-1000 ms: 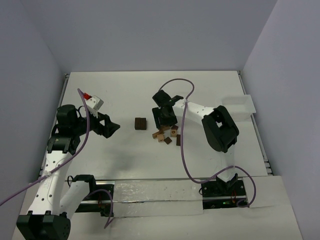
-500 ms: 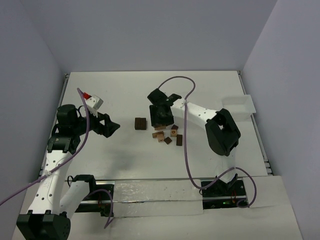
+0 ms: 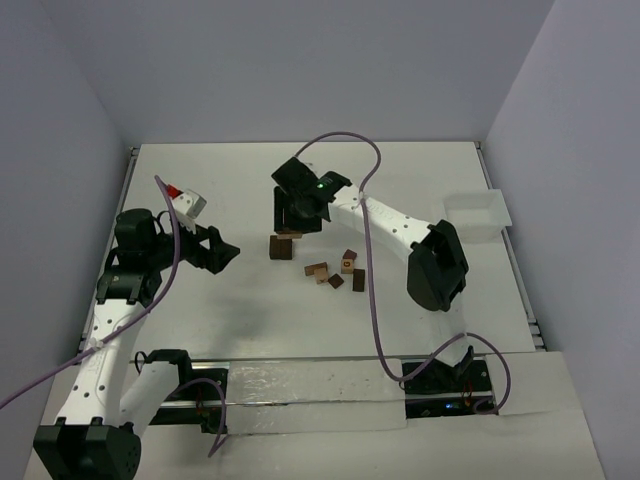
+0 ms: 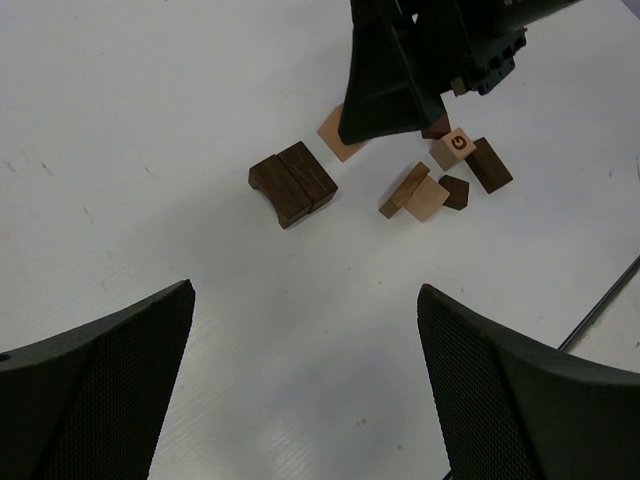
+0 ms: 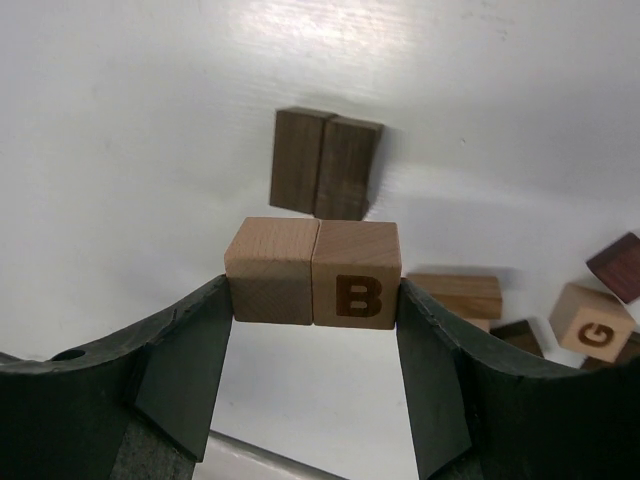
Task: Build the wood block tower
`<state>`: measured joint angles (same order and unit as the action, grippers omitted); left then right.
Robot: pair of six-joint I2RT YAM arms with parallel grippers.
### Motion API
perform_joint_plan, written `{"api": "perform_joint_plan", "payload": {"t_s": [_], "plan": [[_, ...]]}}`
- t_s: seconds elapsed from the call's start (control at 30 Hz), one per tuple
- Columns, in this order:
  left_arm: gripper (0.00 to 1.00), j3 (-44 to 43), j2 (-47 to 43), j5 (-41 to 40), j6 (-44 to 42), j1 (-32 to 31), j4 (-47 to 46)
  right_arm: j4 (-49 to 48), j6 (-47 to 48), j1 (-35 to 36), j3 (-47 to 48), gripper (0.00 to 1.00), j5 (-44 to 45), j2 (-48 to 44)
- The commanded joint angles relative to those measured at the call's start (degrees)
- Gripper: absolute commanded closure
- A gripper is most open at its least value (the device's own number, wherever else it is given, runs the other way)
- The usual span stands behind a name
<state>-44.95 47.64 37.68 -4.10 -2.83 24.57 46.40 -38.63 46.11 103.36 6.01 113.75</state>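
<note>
My right gripper [image 3: 291,226] is shut on two light tan cubes [image 5: 312,272] held side by side, one marked B, in the air above the table. Just beyond them a pair of dark brown blocks [image 5: 325,163] lies flat on the table [image 3: 281,247]. No stacked wood block tower is in view. Loose blocks [image 3: 337,270], one a tan cube marked G [image 5: 592,322], lie scattered to the right of the dark pair. My left gripper [image 3: 226,255] hangs open and empty [image 4: 305,290] to the left, apart from the dark pair [image 4: 292,183].
A white rectangular tray [image 3: 477,210] stands at the table's right edge. A purple cable loops over the right arm [image 3: 345,150]. White walls close the table at the back and on both sides.
My right gripper has carried the two tan cubes up and leftward, away from the loose pile and over to the dark brown pair. The left arm has stayed put.
</note>
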Motion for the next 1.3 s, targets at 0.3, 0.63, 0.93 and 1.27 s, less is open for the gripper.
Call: {"api": "perform_joint_plan", "payload": {"t_s": [0.3,0.63,0.93,1.27], "plan": [[0.02,1.4,-0.9,-2.2,1.0,0.3,-3.8,1.2,-2.4,1.7,11.6,1.0,3.3,9.3],[0.02,1.8,-1.3,-2.8,1.0,0.3,-3.8,0.8,-2.8,2.5,13.1,1.0,4.6,12.6],[0.02,2.0,-1.7,-3.1,1.1,0.3,-3.8,0.6,-2.8,2.5,13.5,0.97,6.2,14.5],[0.01,2.1,-1.9,-3.0,1.1,0.3,-4.0,0.4,-2.9,2.3,13.9,0.94,6.7,15.3]]}}
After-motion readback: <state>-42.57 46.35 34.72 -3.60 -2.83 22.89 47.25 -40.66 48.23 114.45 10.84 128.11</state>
